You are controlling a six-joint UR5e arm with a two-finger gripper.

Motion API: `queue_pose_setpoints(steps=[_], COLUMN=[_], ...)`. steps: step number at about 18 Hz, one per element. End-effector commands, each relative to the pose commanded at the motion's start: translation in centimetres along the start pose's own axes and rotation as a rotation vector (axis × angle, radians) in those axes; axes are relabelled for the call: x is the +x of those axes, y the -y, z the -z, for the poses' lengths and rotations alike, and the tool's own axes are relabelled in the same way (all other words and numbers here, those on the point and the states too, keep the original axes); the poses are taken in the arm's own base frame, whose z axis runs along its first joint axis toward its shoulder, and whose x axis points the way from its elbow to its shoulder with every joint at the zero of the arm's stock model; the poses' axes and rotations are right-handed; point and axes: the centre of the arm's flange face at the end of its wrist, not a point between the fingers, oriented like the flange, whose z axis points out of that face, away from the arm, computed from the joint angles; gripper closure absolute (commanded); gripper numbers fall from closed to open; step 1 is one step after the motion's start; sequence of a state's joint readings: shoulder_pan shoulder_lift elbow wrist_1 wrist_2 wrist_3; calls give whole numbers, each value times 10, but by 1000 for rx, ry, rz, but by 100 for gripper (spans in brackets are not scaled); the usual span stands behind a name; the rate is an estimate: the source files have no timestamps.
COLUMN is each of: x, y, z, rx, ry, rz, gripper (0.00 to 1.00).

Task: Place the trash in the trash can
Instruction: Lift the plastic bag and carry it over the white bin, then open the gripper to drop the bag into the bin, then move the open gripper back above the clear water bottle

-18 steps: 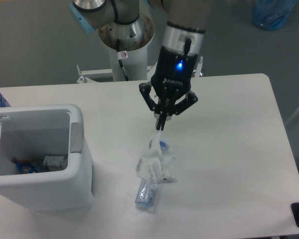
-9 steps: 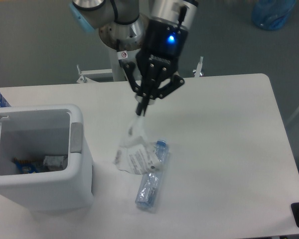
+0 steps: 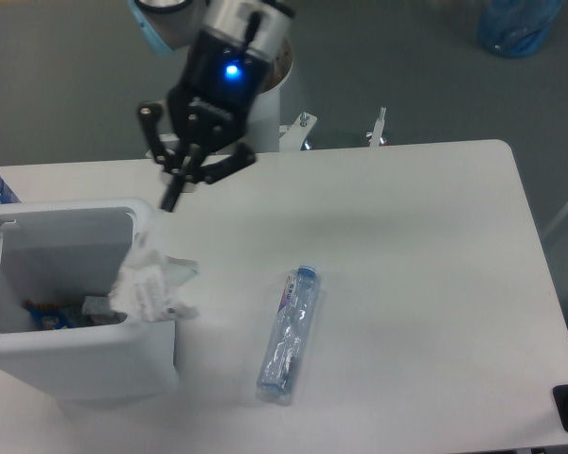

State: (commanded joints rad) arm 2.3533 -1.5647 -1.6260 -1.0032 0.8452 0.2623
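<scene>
Two pieces of trash: one over the bin's edge, one on the table

Item 1, wrapper [image 3: 150,288]. You carried it left in the last second, from above the bottle to the bin's right wall. It now hangs from the gripper [image 3: 171,200] by a thin top strand, its bulk draped against the wall's upper rim, part inside the opening and part outside. The fingers are pinched narrow on that strand.

Item 2, bottle [image 3: 289,333]. It lies flat on the table [image 3: 426,284], well apart from the bin [image 3: 76,284] and from the gripper, in the same spot as a second ago and now fully uncovered.

Meaning for the task: by my reading the first delivery is nearly done but not safe to release. The wrapper straddles the rim, so you would want it further left over the opening first. The bottle remains for a second trip.

Hard to make out:
- The fingertips are small and dark; the exact grip point on the strand is unclear.
- Whether the wrapper rests on the rim or merely hangs beside it cannot be told.
- The bin's left side is cut off by the frame edge; its contents show only as small scraps at the bottom.
</scene>
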Motion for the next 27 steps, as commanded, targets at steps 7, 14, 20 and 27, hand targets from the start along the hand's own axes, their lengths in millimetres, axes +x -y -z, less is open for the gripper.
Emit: queue_pose_setpoints(steps=[7, 14, 20, 27], x=[19, 17, -2, -74], y=[-15, -15, -1, 5], z=[-32, -38, -21, 20], rx=[-55, -59, -25, 24], ry=[-41, -44, -5, 120], rz=[-23, -36, -17, 74], gripper=[96, 16, 1, 1])
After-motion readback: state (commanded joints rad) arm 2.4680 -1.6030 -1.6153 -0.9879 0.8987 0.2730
